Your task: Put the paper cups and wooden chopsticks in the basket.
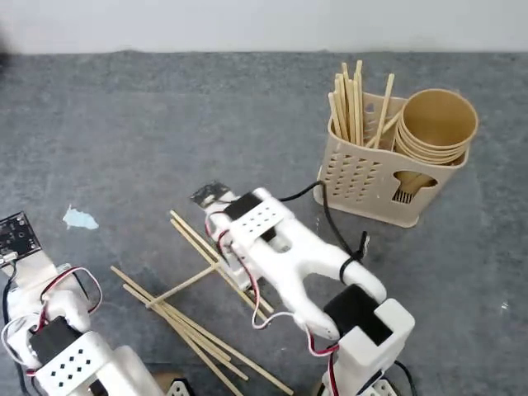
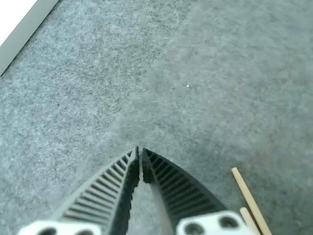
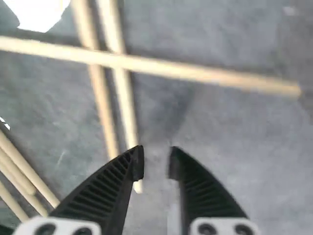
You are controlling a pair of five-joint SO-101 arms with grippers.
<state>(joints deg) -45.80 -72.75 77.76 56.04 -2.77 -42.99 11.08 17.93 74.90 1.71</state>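
Left wrist view puts the left gripper (image 2: 140, 161) low over the grey surface (image 2: 220, 73), jaws closed tip to tip, with two chopstick ends (image 2: 249, 198) just beside it. The right gripper (image 3: 155, 164) points down at the loose chopsticks (image 3: 146, 63), jaws slightly apart and holding nothing. Two sticks run side by side under a third lying across them. Seen from above, the right arm (image 1: 289, 256) stretches over that scatter. Farther off, the basket (image 1: 355, 177) stands upright with stacked paper cups (image 1: 437, 124) and upright sticks (image 1: 351, 103) inside.
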